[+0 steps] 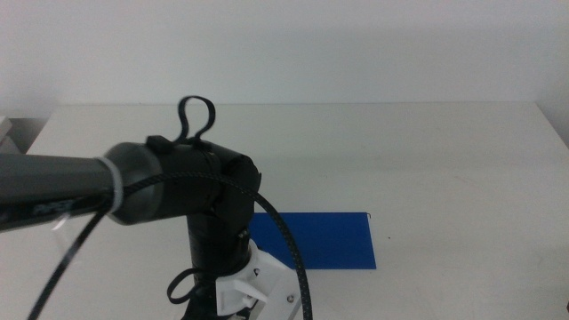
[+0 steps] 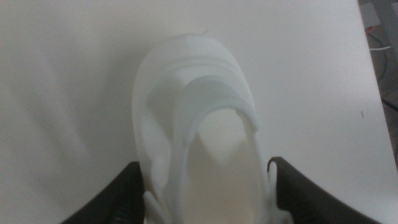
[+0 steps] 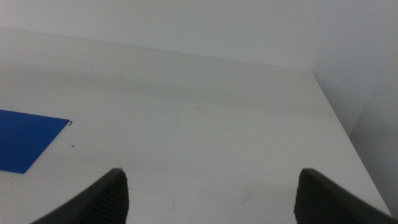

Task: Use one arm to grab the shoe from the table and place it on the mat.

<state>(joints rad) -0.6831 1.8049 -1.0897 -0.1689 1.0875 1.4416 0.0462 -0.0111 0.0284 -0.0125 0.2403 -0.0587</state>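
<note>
Shoe [image 2: 196, 134] on white table [image 1: 427, 151], between left tool [image 2: 205, 186], mat [image 1: 320, 238] near

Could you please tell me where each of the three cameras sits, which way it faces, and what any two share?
Middle: above the table, facing forward and down; the left arm crosses from the left over the mat.
Left wrist: looks down at the shoe between the left gripper jaws.
Right wrist: raised over the table, open right gripper showing.
Middle and right wrist share the mat.
</note>
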